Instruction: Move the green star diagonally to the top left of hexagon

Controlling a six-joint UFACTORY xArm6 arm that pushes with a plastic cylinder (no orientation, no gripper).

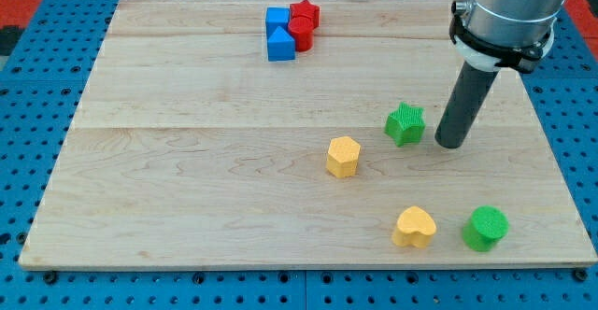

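The green star (405, 123) lies right of the board's middle. The yellow hexagon (343, 156) lies down and to the left of it, a short gap apart. My tip (450, 145) rests on the board just right of the green star, a small gap from it. The rod rises up to the arm's grey body at the view's top right.
A blue cube (277, 18), a blue triangle (280, 45), a red star (305, 12) and a red round block (301, 35) cluster at the top centre. A yellow heart (414, 227) and a green cylinder (486, 229) lie at the bottom right. The wooden board (187, 161) sits on a blue pegboard.
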